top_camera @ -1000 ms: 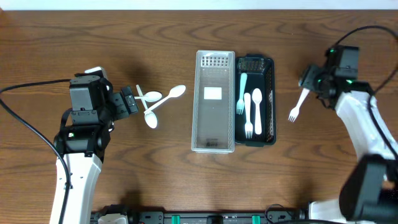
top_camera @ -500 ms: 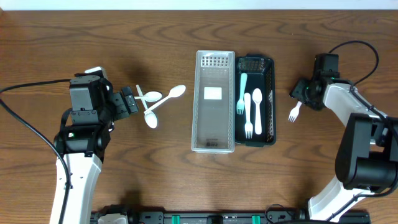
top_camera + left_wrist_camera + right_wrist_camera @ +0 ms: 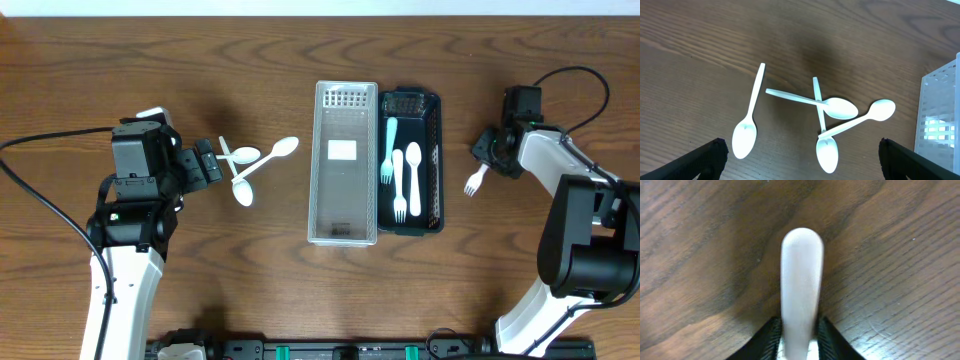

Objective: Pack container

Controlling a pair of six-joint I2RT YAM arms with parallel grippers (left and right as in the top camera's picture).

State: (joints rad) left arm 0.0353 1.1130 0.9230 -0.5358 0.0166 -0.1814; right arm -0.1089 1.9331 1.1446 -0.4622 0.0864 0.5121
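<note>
Several white plastic spoons (image 3: 250, 168) lie in a loose pile left of the containers; they also show in the left wrist view (image 3: 837, 107). My left gripper (image 3: 206, 166) is open and empty, just left of the pile (image 3: 800, 162). A clear grey bin (image 3: 345, 232) and a black tray (image 3: 436, 160) stand side by side at centre; the tray holds a teal fork (image 3: 388, 150) and two white utensils. My right gripper (image 3: 492, 152) is shut on the handle of a white fork (image 3: 474, 181), right of the tray. The handle (image 3: 801, 280) sticks out between the fingers (image 3: 799, 342), close over the wood.
The wooden table's far edge runs along the top of the overhead view. Black cables trail from both arms at the far left (image 3: 40, 140) and far right (image 3: 585, 85).
My right arm has swung in and down, bringing the gripper onto the fork on the table. The left arm and the spoons have not moved.
</note>
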